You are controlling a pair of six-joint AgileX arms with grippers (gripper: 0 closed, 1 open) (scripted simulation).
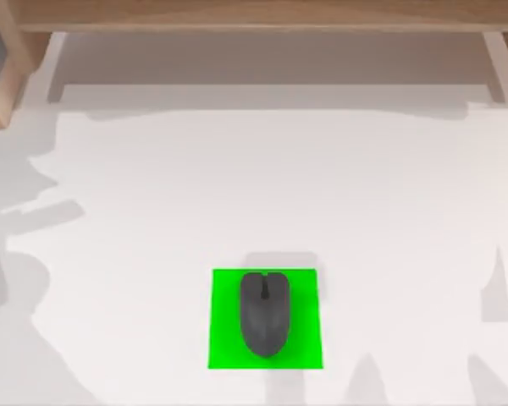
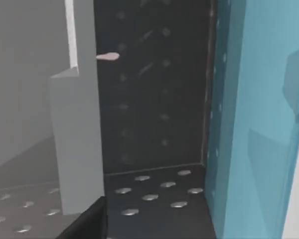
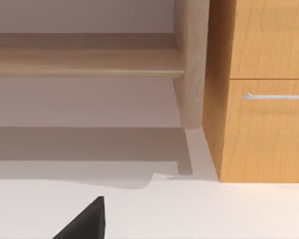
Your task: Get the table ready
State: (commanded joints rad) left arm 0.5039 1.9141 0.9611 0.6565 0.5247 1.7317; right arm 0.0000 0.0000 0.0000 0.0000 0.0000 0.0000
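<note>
White table [image 1: 152,186] bears one green square [image 1: 224,338], one grey mouse [image 1: 264,313].

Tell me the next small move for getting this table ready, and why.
Probably none beyond holding both arms back. The dark grey computer mouse already lies wholly inside the bright green square on the plain white tabletop, roughly centred side to side, so I would not nudge it.

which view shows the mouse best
The top view: the dark mouse lies whole on the green square near the table's front edge. The left wrist view faces dark and blue panels, the right wrist view the wooden shelf unit; no mouse there.
</note>
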